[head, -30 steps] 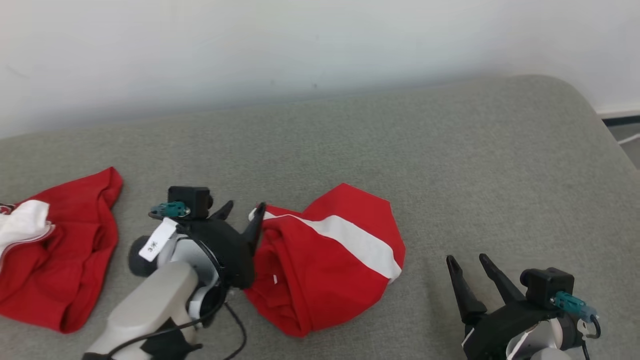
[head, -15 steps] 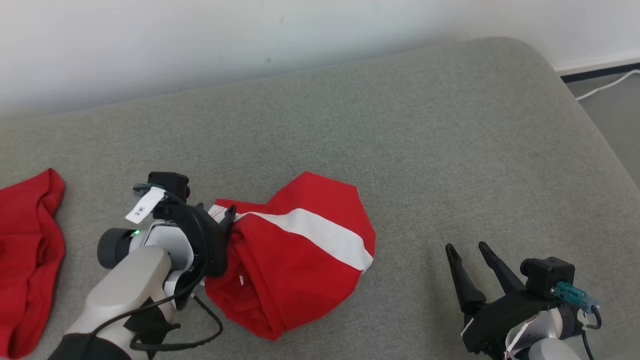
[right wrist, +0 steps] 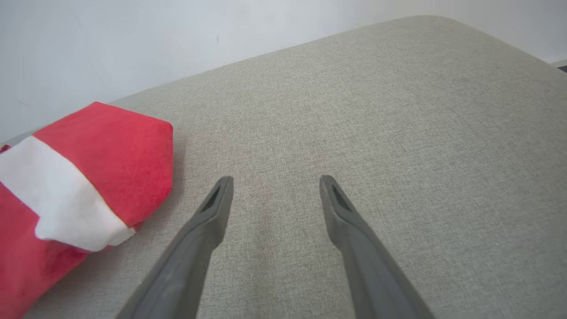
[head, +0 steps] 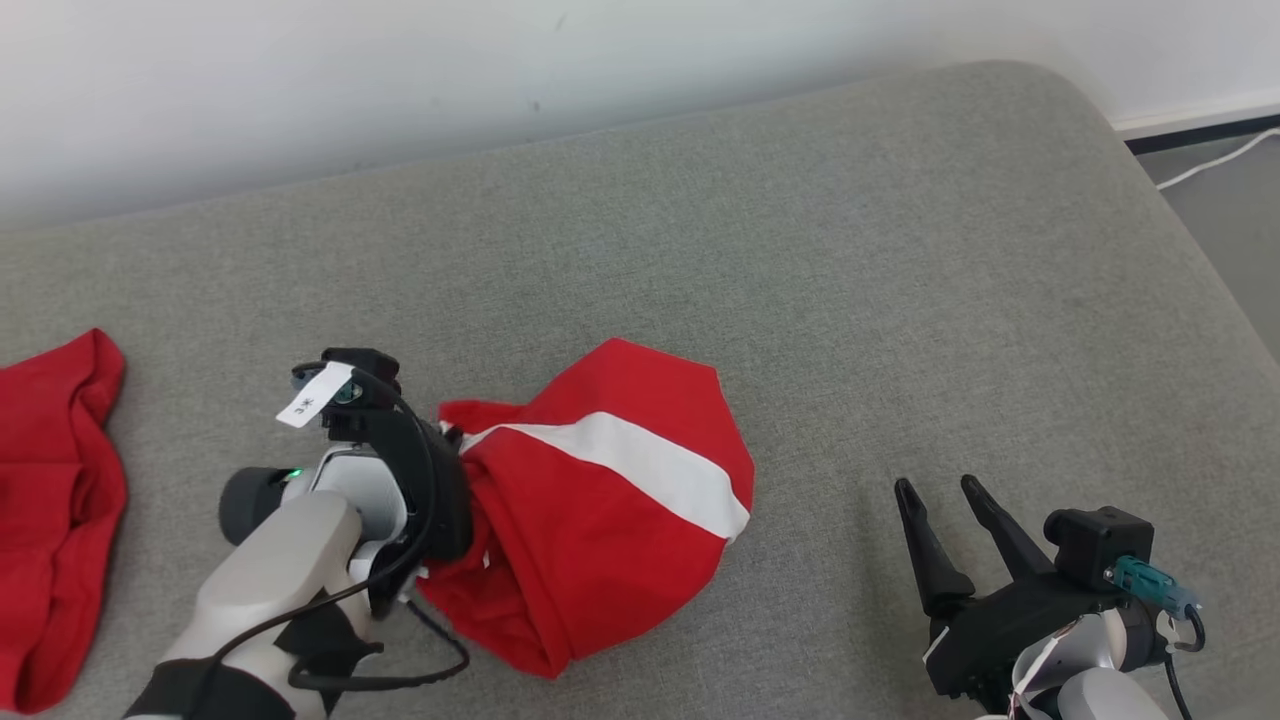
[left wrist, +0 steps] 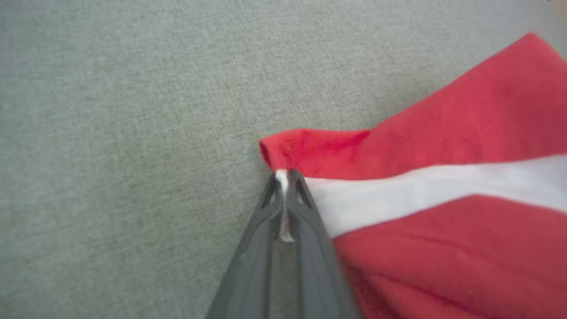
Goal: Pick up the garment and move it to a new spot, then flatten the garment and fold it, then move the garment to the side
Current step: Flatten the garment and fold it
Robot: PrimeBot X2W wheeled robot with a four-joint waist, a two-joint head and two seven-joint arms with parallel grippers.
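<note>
Garment (head: pixel 600 520) bunched on sofa (head: pixel 850 250) | left gripper (left wrist: pixel 287 176) pinching its striped edge | right gripper (right wrist: pixel 275 179) open, idle | pickup starting; move, flatten, fold, set-aside remain

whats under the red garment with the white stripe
The garment lies bunched on the grey cushion, which shows all round it. Anything beneath or inside its folds is covered. The left gripper pinches its white edge.
</note>
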